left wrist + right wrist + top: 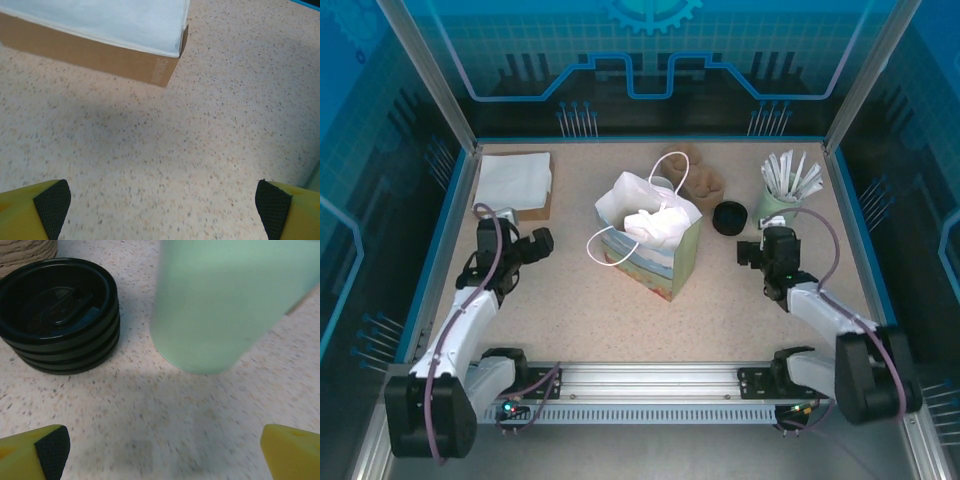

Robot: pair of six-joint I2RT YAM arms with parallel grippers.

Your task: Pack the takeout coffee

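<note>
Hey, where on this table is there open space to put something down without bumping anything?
Widest bare patch: the near strip between the paper bag and the rail. Also open between the napkin stack and the bag. Crowded at the far right: brown cardboard pieces, black lids, cup of sticks.

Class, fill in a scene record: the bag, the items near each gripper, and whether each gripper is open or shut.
bag: colourful paper bag with white handles, upright mid-table, white paper inside
near left gripper: white napkins on a brown cardboard box
near right gripper: stack of black plastic lids; pale green cup of white sticks
left gripper state: open
right gripper state: open
</note>
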